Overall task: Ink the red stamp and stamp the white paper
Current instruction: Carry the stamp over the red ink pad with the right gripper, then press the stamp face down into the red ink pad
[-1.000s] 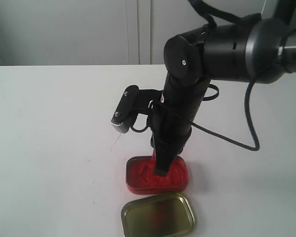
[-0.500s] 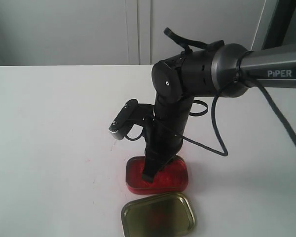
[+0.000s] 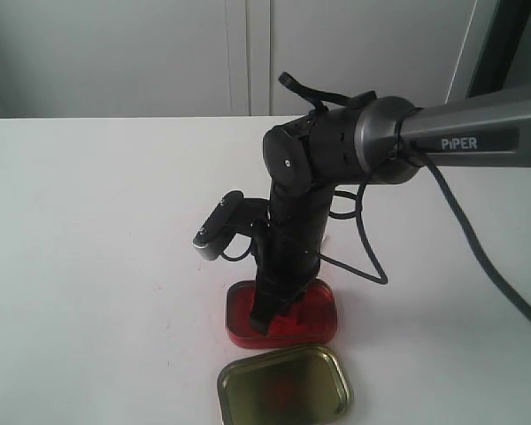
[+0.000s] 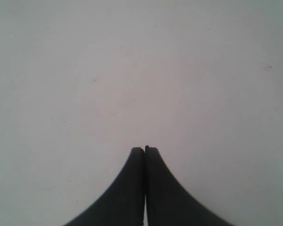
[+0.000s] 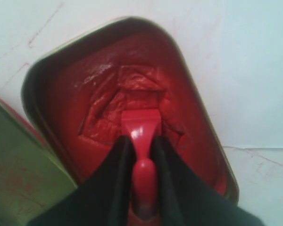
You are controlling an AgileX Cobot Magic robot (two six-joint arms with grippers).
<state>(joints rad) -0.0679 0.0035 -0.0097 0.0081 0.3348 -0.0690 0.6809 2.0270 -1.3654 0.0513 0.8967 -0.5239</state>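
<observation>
My right gripper (image 5: 141, 141) is shut on the red stamp (image 5: 142, 141), its square base pressed into the red ink paste of the open tin (image 5: 52, 70). In the exterior view the same gripper (image 3: 264, 320) reaches down into the tin (image 3: 323, 326) near the table's front, and the stamp is hidden behind the fingers. The left gripper (image 4: 145, 149) is shut on nothing, hanging over bare white tabletop; it does not show in the exterior view. The white paper shows in the right wrist view only as a corner (image 5: 266, 183) beside the tin.
The gold-coloured lid (image 3: 283, 385) lies open side up just in front of the tin, near the table's front edge; it also shows as a green-gold lid (image 5: 19, 165) in the right wrist view. Faint red smears mark the white table (image 3: 88, 221).
The right arm has swung and lowered to the left above the tin, and the gripper tip with the stamp has shifted a little left within the ink. The tin and lid stayed put.
</observation>
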